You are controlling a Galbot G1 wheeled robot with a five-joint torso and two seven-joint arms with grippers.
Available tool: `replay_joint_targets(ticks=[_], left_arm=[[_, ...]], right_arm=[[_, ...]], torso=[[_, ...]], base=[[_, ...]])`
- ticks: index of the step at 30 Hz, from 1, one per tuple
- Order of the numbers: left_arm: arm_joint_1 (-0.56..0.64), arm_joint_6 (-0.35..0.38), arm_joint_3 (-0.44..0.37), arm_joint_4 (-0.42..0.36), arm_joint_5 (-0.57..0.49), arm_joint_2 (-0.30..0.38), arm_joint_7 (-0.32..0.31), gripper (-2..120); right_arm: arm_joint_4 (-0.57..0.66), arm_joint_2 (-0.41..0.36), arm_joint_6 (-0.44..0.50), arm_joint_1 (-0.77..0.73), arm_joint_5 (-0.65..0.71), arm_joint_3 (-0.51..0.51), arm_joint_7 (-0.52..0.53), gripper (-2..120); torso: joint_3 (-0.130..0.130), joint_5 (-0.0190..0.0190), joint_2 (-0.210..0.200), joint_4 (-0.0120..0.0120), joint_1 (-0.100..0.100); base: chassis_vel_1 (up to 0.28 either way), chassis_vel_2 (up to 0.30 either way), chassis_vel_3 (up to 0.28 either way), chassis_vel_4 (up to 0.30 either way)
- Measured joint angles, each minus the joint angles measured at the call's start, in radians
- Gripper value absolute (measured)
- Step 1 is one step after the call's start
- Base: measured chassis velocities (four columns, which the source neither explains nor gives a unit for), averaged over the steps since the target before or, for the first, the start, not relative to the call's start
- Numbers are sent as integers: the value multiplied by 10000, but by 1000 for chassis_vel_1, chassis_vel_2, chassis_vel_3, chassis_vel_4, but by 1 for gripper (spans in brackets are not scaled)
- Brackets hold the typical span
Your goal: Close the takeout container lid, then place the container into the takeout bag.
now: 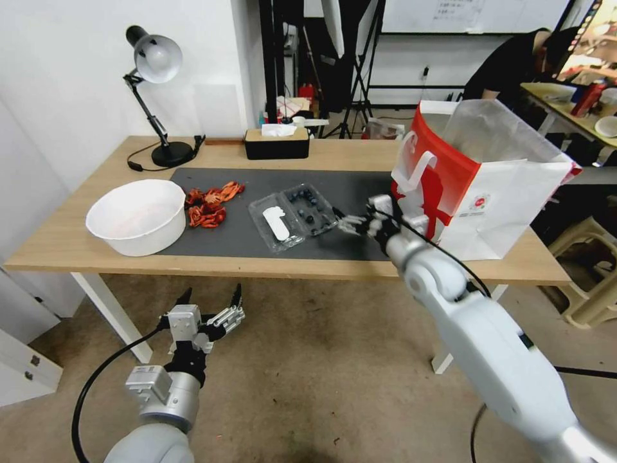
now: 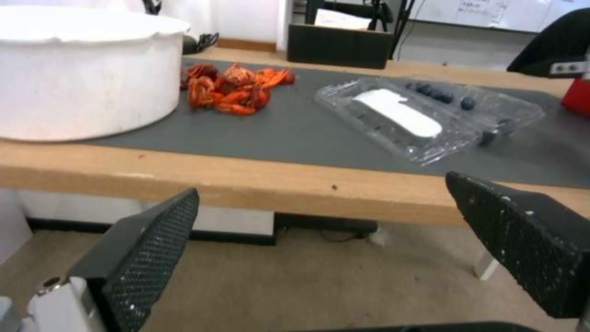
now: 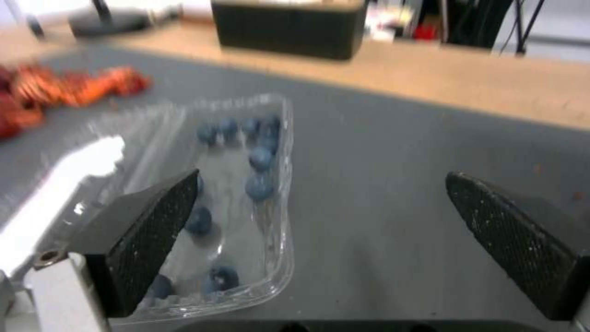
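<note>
The takeout container point(image 1: 312, 207) lies open on the grey mat point(image 1: 360, 186), its tray holding dark blueberries. The lid point(image 1: 276, 224), clear with an oblong white label, lies flat beside the tray on its left. My right gripper point(image 1: 340, 222) hovers open at the tray's right edge; in the right wrist view one finger point(image 3: 147, 230) is over the tray point(image 3: 246, 193) and the other over bare mat. The red-and-white takeout bag point(image 1: 479, 177) stands open just right of that arm. My left gripper point(image 1: 212, 305) is held open in front of the table's front edge, facing the container point(image 2: 430, 117).
A big white bowl point(image 1: 137, 215) sits at the left, with red crayfish point(image 1: 209, 206) between it and the container. A black tissue box point(image 1: 276, 143) and a desk lamp point(image 1: 157, 96) stand at the back. A plastic stool point(image 1: 591, 257) is right of the table.
</note>
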Motion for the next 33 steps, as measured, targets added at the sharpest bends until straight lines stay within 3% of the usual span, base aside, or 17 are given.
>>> replay_joint_targets(ticks=[6, 20, 33], left_arm=[[-25, -35, -3, 133, -13, -13, -23, 100], [-111, -118, -29, 272, -80, 99, -136, 100], [-191, -115, -13, 336, -132, 157, -190, 100]], right_arm=[[-768, 66, -1754, 1261, 340, -1029, 35, 100], [-1841, 9, -1967, 2442, 301, -1984, -402, 100], [-2614, -349, -1933, 3315, 229, -2686, -1520, 100]], torso=[[-1, -3, 0, -1, 0], [-1, 0, 2, -2, 0], [-1, -1, 2, -2, -2]], base=[[0, 0, 0, 0], [0, 0, 0, 0], [0, 0, 0, 0]])
